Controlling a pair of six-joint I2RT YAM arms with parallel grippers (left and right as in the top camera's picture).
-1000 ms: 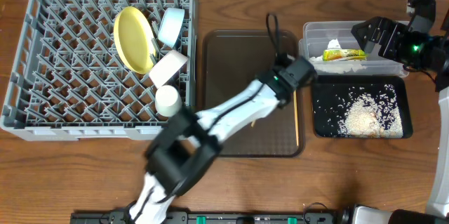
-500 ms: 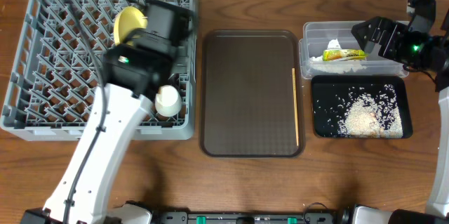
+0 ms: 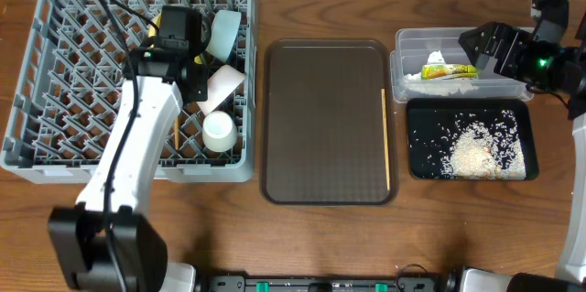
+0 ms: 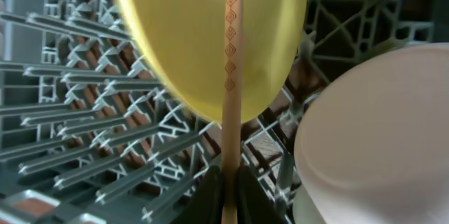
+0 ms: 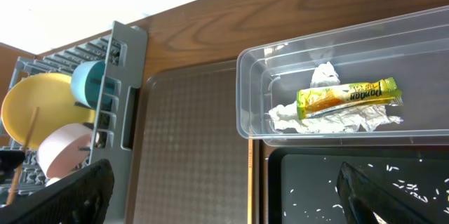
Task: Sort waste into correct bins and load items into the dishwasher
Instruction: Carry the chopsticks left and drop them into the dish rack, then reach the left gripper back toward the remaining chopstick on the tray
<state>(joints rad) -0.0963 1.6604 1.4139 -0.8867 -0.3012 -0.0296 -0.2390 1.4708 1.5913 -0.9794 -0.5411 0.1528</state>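
My left gripper (image 4: 231,182) is shut on a wooden chopstick (image 4: 231,76) over the grey dish rack (image 3: 64,100). The stick stands in front of the yellow plate (image 4: 189,41). The white bowl (image 3: 220,86), pale blue bowl (image 3: 224,31) and white cup (image 3: 218,129) sit in the rack beside it. The other chopstick (image 3: 385,141) lies along the brown tray's right edge. My right gripper (image 5: 224,175) is open and empty, held above the clear tub (image 3: 399,54), which holds the green-and-yellow wrapper (image 5: 349,96) and crumpled paper. Rice (image 3: 476,150) lies in the black tray (image 3: 412,141).
The brown serving tray (image 3: 325,118) lies between the rack and the two bins. My left arm reaches across the rack's front right part. Bare wooden table runs along the front edge.
My left arm has swung from over the brown tray to the rack, carrying one chopstick, and now holds it low by the yellow plate. The right arm has not moved.
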